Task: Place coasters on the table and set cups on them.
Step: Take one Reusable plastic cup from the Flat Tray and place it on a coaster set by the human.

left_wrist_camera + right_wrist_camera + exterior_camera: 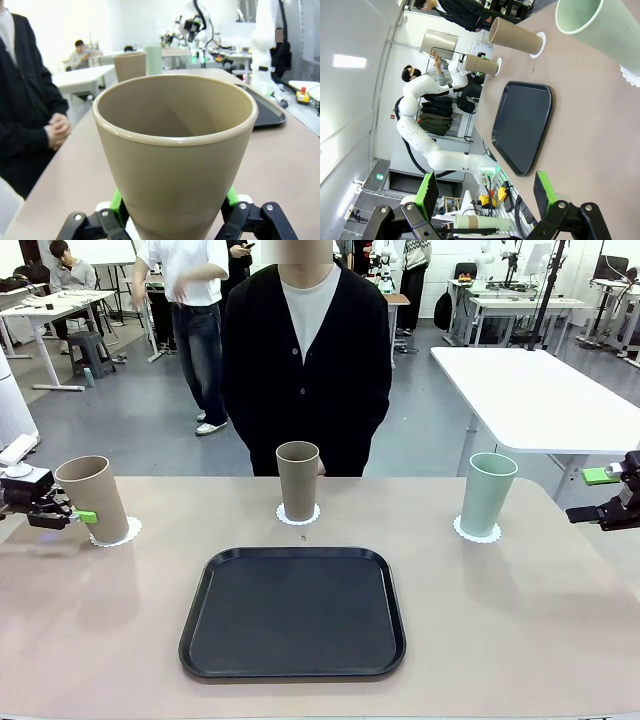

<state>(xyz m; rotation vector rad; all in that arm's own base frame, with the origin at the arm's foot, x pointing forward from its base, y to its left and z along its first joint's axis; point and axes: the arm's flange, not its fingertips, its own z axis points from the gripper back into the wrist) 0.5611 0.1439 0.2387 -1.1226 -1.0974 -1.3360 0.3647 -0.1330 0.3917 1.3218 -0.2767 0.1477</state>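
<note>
While three cups stand across the upper half of the front frame, each sits on its own coaster on the beige table (520, 610).

Item 1: tan cup (92, 498), left edge of the frame, leaning slightly, its base on a lacy white coaster (128, 532). The left gripper (72, 512) is clamped on its lower body; in the left wrist view the green pads (116, 205) press both sides of the cup just above the bottom edge of the picture.

Item 2: second tan cup (297, 480), upright, upper centre, on a coaster (298, 514) directly in front of the person in a dark cardigan (305, 350) (hands clasped, as seen at the left of the left wrist view).

Item 3: mint green cup (486, 493), upright, upper right, on a coaster (477, 532).

Item 4: black tray (293, 612), lower centre of the frame, nothing on it, apart from all three cups.

Item 5: right gripper (606, 495), right edge of the frame, clear of the green cup, jaws spread wide with nothing between them; its green pads (543, 187) stand well apart at the bottom of the right wrist view.
</note>
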